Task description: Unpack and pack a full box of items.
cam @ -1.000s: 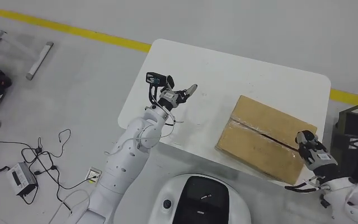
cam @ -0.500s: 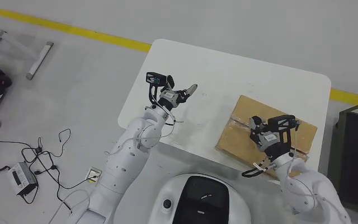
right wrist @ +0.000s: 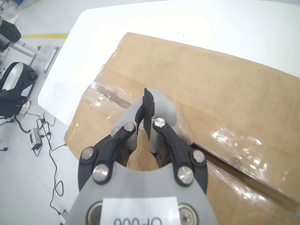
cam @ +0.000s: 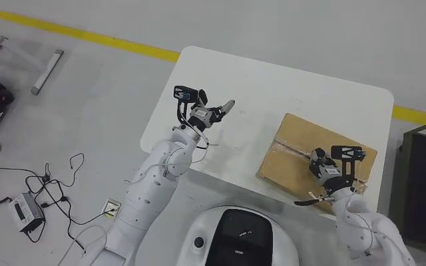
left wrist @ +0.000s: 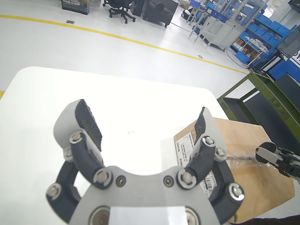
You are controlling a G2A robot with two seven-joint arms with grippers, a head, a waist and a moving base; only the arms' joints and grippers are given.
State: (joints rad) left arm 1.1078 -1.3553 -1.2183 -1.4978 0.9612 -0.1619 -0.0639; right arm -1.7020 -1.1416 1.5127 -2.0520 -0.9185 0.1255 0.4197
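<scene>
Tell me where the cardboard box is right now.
In the top view the cardboard box lies on the right end of the white table, near the robot-side edge, with the shut right gripper over its taped seam.

The left tool [left wrist: 141, 114] is spread wide, the right tool [right wrist: 147, 99] pinched together.

I see glossy white arm shells [cam: 166, 163]; left gripper [left wrist: 143, 108] grey plate, black linkages, ribbed black pads [left wrist: 90, 122], silver screws.
</scene>
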